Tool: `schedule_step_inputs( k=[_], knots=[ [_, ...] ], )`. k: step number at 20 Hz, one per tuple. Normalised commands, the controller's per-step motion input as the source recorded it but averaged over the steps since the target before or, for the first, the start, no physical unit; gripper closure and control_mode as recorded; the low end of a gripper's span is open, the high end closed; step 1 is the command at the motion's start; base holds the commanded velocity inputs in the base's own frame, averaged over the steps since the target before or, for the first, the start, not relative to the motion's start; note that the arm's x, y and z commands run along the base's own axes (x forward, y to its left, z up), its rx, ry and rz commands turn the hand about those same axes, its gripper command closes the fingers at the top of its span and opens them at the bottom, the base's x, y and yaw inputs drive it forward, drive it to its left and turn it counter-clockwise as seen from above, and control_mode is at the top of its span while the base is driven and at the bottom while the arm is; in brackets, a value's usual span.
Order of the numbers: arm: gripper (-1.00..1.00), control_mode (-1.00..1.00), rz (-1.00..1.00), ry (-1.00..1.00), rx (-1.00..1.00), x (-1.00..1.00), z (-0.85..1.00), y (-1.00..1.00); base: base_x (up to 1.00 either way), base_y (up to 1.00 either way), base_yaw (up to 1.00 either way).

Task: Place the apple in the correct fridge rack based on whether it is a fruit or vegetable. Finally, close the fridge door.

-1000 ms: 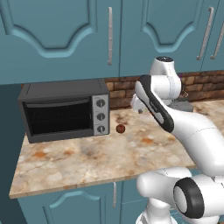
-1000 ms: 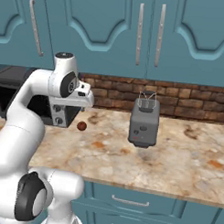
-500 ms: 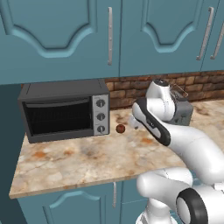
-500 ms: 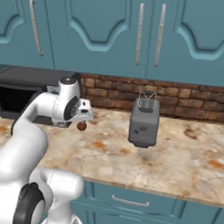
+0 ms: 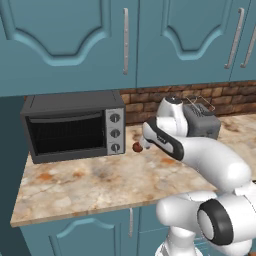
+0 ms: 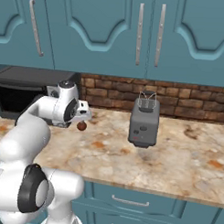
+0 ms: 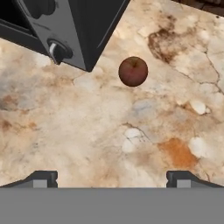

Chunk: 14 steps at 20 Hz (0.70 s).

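Apple (image 7: 133, 71) sits loose on the counter (image 7: 109, 131) beside the toaster oven (image 7: 65, 26), apparently awaiting pickup by the wide-open, empty gripper (image 7: 111, 177).

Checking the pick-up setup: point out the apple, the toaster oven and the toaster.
apple (image 7: 133, 71), hand view, middle of its skin.
toaster oven (image 5: 65, 134), left base view, glass door.
toaster (image 6: 144, 126), right base view, front face.

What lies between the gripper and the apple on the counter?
Only bare marble counter lies between the open gripper and the apple, as the hand view shows.
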Motion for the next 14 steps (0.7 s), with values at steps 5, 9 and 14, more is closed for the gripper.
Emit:
schedule_step_inputs(
  k=[5,9,14],
  knots=[
    [-1.0,-1.0,0.01,-0.03,-0.01,0.11,-0.18,0.15,0.0,0.0,0.0],
    [-1.0,-1.0,0.0,-0.15,0.0,0.06,-0.04,-0.01,0.0,0.0,0.0],
    [-1.0,-1.0,0.03,-0.07,0.0,0.22,-0.29,-0.01,0.0,0.0,0.0]
  ],
)
